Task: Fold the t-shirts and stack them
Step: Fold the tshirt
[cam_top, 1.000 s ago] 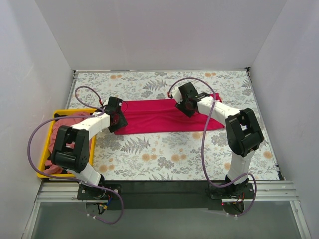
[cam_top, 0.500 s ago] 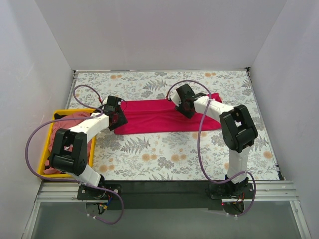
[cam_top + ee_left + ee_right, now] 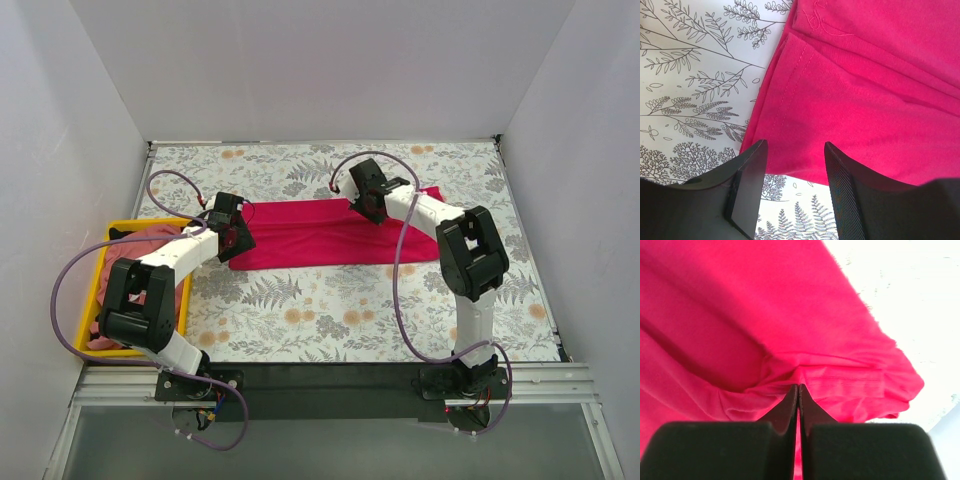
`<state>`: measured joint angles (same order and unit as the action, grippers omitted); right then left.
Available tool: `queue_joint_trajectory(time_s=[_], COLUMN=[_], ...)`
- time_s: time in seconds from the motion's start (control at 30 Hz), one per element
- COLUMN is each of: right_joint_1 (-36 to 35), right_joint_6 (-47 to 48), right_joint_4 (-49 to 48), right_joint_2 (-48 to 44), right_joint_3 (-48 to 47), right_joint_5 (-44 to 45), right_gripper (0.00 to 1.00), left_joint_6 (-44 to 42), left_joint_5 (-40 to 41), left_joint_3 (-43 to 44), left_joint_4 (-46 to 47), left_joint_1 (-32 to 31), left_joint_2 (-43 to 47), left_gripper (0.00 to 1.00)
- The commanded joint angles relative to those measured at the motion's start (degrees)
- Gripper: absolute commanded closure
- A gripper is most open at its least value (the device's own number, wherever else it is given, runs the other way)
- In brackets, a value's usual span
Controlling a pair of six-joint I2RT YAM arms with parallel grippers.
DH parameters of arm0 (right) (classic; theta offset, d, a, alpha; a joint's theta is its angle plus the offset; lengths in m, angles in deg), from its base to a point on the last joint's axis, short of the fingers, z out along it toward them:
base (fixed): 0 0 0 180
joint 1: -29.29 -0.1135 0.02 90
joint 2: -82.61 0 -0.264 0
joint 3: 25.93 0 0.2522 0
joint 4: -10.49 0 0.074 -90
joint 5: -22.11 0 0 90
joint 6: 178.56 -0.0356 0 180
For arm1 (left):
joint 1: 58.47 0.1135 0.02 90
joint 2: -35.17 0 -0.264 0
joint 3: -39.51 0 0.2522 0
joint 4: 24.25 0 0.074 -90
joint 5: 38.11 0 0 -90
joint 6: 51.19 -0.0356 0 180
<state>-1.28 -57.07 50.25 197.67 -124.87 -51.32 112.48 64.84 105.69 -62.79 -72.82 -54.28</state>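
The bright magenta-red t-shirt [image 3: 310,235] lies as a long folded strip across the middle of the floral table. My right gripper [image 3: 362,203] is at a fold inside the strip, right of centre. In the right wrist view this gripper [image 3: 798,386] is shut, pinching a puckered fold of the magenta cloth [image 3: 765,305]. My left gripper [image 3: 238,240] is at the strip's left end. It stands open [image 3: 795,150] over the shirt's near left corner [image 3: 865,100] with nothing between its fingers [image 3: 747,185]. The salmon-pink t-shirt [image 3: 140,245] lies bunched in the yellow bin.
The yellow bin [image 3: 95,290] sits at the table's left edge beside the left arm. White walls close off the table on three sides. The floral table [image 3: 330,300] shows bare in front of the shirt.
My right gripper has closed on the magenta cloth and shifted slightly up and left toward the far edge. The left gripper stayed at the shirt's left end, still open.
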Motion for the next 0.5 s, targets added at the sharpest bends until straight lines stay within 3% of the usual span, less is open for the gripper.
queue_joint_trajectory(time_s=[0.0, 0.47], right_joint_1=[1.12, 1.74], right_joint_6=[-1.25, -3.45], right_joint_4=[-1.04, -2.18], right_joint_2=[0.51, 0.95], right_joint_3=[-4.1, -3.33], right_joint_5=[2.23, -0.75], right_gripper=[0.99, 0.99], left_joint_6=[-0.63, -0.72], left_joint_5=[1.73, 1.55], left_joint_3=[-0.22, -0.04], left_joint_4=[1.04, 0.87], left_joint_1=[0.29, 0.29], left_joint_2=[2.53, 1.82], left_gripper=[0.52, 0.52])
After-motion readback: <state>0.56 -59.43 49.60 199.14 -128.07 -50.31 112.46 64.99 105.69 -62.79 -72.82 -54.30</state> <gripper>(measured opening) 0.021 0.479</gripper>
